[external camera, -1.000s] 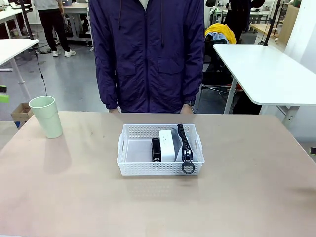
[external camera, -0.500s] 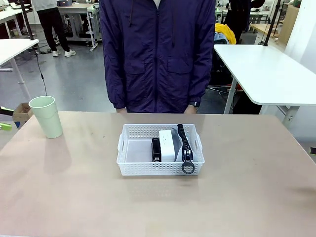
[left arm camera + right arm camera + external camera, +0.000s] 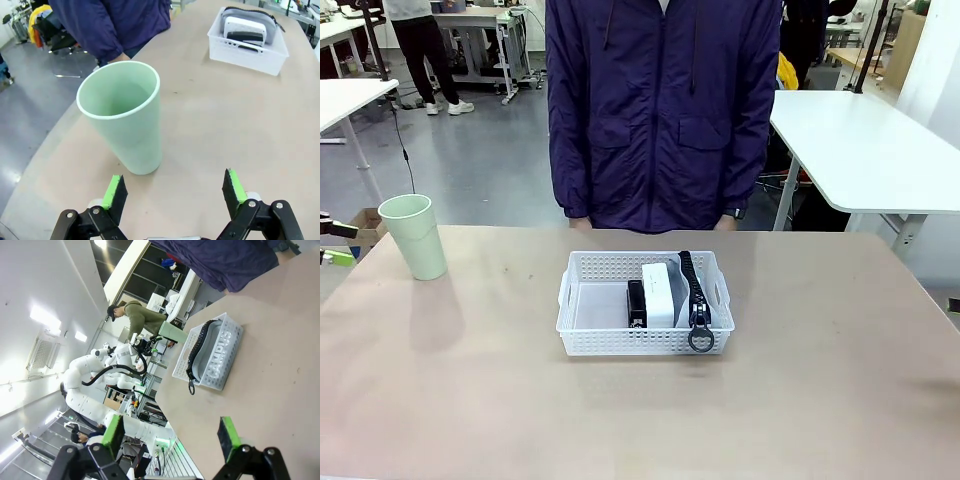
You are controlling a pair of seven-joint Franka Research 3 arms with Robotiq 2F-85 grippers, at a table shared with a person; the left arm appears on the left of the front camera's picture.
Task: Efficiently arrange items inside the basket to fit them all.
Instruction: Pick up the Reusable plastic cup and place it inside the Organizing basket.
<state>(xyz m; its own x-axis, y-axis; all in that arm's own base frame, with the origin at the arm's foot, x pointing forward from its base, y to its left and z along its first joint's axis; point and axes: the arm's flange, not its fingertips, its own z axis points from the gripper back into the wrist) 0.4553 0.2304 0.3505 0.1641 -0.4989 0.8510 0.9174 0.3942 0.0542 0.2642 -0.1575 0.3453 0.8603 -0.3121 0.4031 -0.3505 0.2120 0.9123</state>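
Observation:
The pale green cup (image 3: 413,236) stands upright near the table's far left corner. My left gripper (image 3: 172,187) is open just short of the cup (image 3: 125,117), which rises between and beyond its green pads; its tips (image 3: 338,243) peek in at the front view's left edge. The white basket (image 3: 645,340) sits mid-table holding a black stapler (image 3: 636,303), a white box (image 3: 657,295) and the grey pouch (image 3: 698,295) on edge along its right side. My right gripper (image 3: 170,432) is open and empty, well away from the basket (image 3: 220,365).
A person in a purple jacket (image 3: 665,110) stands at the far edge behind the basket, hands down by the table edge. Bare tabletop (image 3: 470,400) surrounds the basket. The basket (image 3: 240,52) lies far beyond the cup in the left wrist view.
The person has stepped to the right. My left gripper's green tips have dropped and edged in at the left edge, toward the cup. Basket and items have not moved.

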